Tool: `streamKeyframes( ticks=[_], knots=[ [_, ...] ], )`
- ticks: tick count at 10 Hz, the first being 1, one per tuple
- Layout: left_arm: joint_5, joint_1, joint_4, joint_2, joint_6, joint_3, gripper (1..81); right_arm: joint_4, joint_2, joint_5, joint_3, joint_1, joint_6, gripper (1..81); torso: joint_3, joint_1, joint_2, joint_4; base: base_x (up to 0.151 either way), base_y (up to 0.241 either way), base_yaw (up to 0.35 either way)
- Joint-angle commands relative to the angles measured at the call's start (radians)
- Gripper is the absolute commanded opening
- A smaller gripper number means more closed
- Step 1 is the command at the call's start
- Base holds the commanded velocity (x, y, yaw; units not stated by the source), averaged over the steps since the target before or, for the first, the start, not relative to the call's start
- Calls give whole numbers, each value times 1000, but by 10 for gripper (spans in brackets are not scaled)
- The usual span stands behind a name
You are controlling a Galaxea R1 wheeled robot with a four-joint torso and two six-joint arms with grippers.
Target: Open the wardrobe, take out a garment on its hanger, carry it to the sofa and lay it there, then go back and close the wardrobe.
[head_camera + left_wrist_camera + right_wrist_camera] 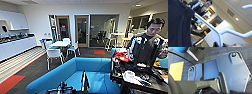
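The bright blue sofa (82, 72) stands right in front of me, its wide seat facing me. Low in the head view, the black garment (84, 81) hangs edge-on over the seat's near edge. In the left wrist view the same black garment (179, 23) hangs close by on the thin white hanger (218, 33). My left gripper (218, 44) is shut on the hanger's stem below the hook (246, 6). In the right wrist view a corner of the sofa (179, 48) and one metal leg (192, 55) show above dark floor.
A person (150, 47) stands at the right behind a dark cart (140, 80) loaded with gear. White chairs (53, 53) and a table (60, 43) stand beyond the sofa on the left. A kitchen counter (15, 46) runs along the left wall. Glass doors (82, 30) are at the back.
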Motion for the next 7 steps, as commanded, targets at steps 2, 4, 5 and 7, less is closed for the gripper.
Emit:
streamKeyframes(
  ticks=[2,4,5,7],
  knots=[
    [-44,-125,44,-12,16,51,10,-13,13,-54,11,37,-9,811,0,0,0,0,0,0,-41],
    [-50,-116,53,-15,16,56,10,-13,13,-54,11,37,-9,811,0,0,0,0,110,70,0],
    [-47,-116,54,-13,16,56,10,-11,13,-53,11,37,-9,811,0,0,0,0,0,0,0],
    [-45,-110,57,-15,16,54,10,-11,13,-53,11,36,-9,811,0,0,0,0,0,0,0]
  ],
)
